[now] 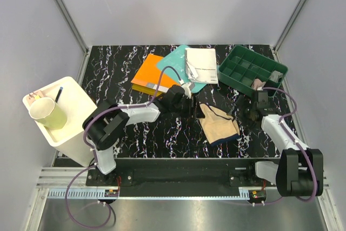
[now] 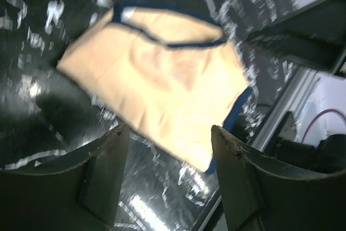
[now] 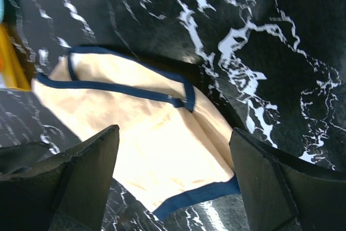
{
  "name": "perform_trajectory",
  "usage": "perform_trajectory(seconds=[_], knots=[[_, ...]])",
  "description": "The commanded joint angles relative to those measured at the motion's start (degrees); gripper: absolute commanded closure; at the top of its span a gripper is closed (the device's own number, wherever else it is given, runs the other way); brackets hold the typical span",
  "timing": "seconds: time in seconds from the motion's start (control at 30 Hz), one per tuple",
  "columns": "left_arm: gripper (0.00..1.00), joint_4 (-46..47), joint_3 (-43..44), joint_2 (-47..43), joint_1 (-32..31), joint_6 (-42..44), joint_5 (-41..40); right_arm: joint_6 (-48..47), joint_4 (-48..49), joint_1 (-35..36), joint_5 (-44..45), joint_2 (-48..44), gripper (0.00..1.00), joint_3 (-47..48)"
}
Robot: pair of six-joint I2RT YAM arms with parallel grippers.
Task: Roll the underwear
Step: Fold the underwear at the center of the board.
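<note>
**Beige briefs** [image 1: 219,124] with navy edging lie spread on the table [image 1: 162,133], right of centre and unrolled. Creases run through the cloth, and one corner may be folded under, though we cannot be sure.

The left gripper [image 2: 168,136] hangs just beside the garment's left edge, jaws apart and empty. Only bare table and cloth show between its fingers [image 2: 102,171]. The right gripper [image 3: 174,136] hangs on the opposite side, jaws spread wide, likewise holding nothing. Both wrist views look down on the briefs, so we judge the two arms to be poised over the same piece.

Behind lie an orange book [image 1: 147,74], a teal book [image 1: 174,57] and a green tray [image 1: 227,59], all apart from the garment.

We place this moment at the start of the roll: the cloth is laid out and no turn has been made. The next move, in our judgement, calls for pinching one edge thinly, without dragging the whole piece across the smooth top. That edge must then be turned over itself while the other arm pins the far side. Thin fabric may slip from the grip or bunch unevenly.
</note>
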Motion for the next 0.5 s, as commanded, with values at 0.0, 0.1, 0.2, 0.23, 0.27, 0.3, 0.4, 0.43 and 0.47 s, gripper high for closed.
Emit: perform_trajectory(seconds=[0.0,0.1,0.2,0.23,0.27,0.3,0.4,0.43,0.47], knots=[[0.36,4.4,-2.8,-2.7,-0.5,-0.6,-1.3,-1.0,2.5,-0.3,-1.1,2.1,0.1,-2.4],[0.36,3.0,-2.3,-2.7,-0.1,-0.7,-2.1,-0.7,2.6,-0.3,0.5,3.5,0.1,-3.7],[0.39,2.6,-1.6,-2.6,0.0,-0.6,-2.3,0.4,2.9,-0.4,1.2,5.3,0.1,-3.9],[0.42,2.0,-1.4,-2.5,0.2,-0.4,-2.3,0.7,3.1,-0.3,1.6,6.2,0.1,-4.2],[0.46,1.7,-1.3,-2.7,0.2,-0.4,-2.4,1.0,4.0,-0.3,1.9,6.5,0.1,-5.0],[0.47,1.5,-1.5,-3.0,0.2,-0.4,-2.5,1.8,4.4,-0.3,1.8,6.8,0.11,-5.4],[0.48,1.1,-2.8,-4.7,0.7,-0.4,-2.8,2.6,4.5,-0.4,1.5,6.9,0.15,-5.5],[0.48,0.8,-3.1,-5.2,0.9,-0.3,-2.9,2.8,4.5,-0.4,1.1,6.6,0.18,-5.8],[0.48,0.4,-3.3,-6.1,1.0,-0.1,-3.0,3.0,4.4,-0.4,0.6,6.5,0.19,-6.4]])
